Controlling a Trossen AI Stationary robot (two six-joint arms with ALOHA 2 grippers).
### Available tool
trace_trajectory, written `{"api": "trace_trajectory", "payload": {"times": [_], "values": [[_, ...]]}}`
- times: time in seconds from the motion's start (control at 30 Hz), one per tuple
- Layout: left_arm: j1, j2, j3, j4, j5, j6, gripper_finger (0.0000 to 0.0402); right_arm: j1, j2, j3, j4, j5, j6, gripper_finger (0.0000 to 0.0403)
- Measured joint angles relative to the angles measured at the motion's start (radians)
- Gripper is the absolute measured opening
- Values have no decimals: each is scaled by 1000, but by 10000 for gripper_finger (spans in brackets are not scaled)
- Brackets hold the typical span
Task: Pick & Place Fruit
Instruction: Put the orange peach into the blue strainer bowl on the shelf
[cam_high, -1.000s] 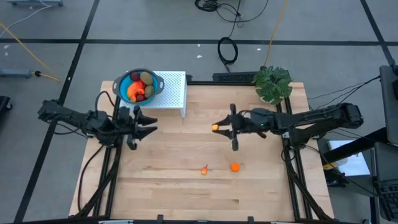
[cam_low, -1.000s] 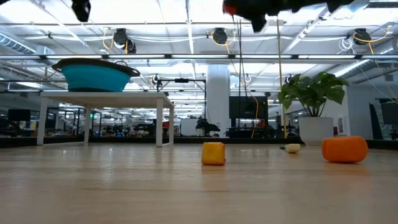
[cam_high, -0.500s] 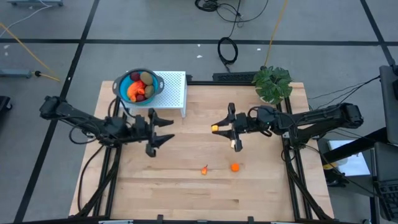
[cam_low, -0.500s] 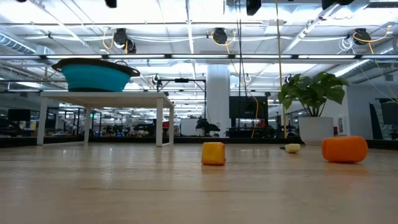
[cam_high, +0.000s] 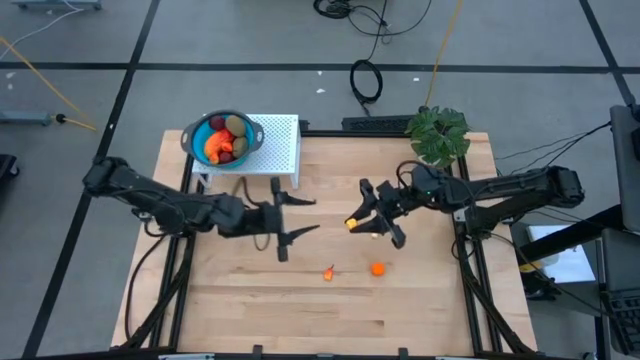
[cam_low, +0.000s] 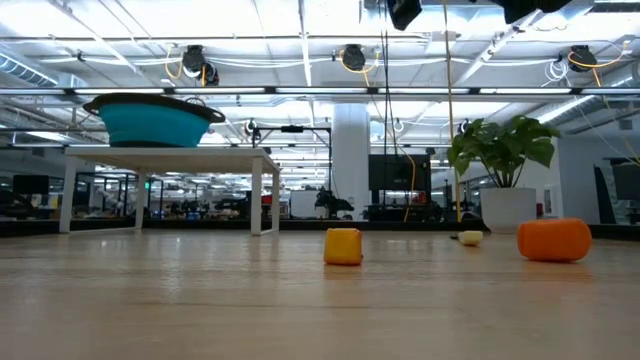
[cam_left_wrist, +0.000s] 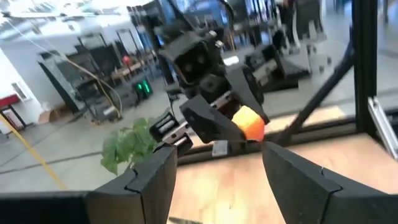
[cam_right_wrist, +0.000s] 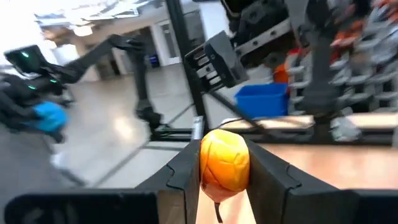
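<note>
- Two grippers hang mid-table: right gripper (cam_high: 366, 222) clamps an orange fruit piece (cam_right_wrist: 224, 163); left gripper (cam_high: 298, 216) faces it, fingers spread, empty.
- Two orange bits (cam_high: 377, 268) lie on the table (cam_high: 420, 300).
- Remaining fruit fills the blue bowl (cam_high: 222, 139).

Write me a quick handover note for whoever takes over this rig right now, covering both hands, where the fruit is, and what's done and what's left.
Right hand: shut on a small orange fruit piece, raised over mid-table.
Left hand: open, empty, reaching toward the right hand.
Done: several fruit pieces sit in the blue bowl on the white stand at the back left.
Left: two small orange pieces lie on the table near the front, plus the held one.
</note>
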Motion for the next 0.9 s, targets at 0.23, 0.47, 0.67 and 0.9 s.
{"api": "trace_trajectory", "payload": {"times": [0.23, 0.47, 0.67, 0.9], "values": [[10, 118, 199, -226, 64, 0, 234, -31, 0, 0, -77, -142, 123, 96], [42, 206, 309, -302, 186, -6, 234, -31, 7, -1, -128, -220, 149, 96], [45, 260, 342, -299, 256, -2, 234, -31, 25, -2, -140, -255, 160, 96], [42, 319, 362, -265, 325, -7, 234, -34, 66, -1, -131, -301, 179, 96]]}}
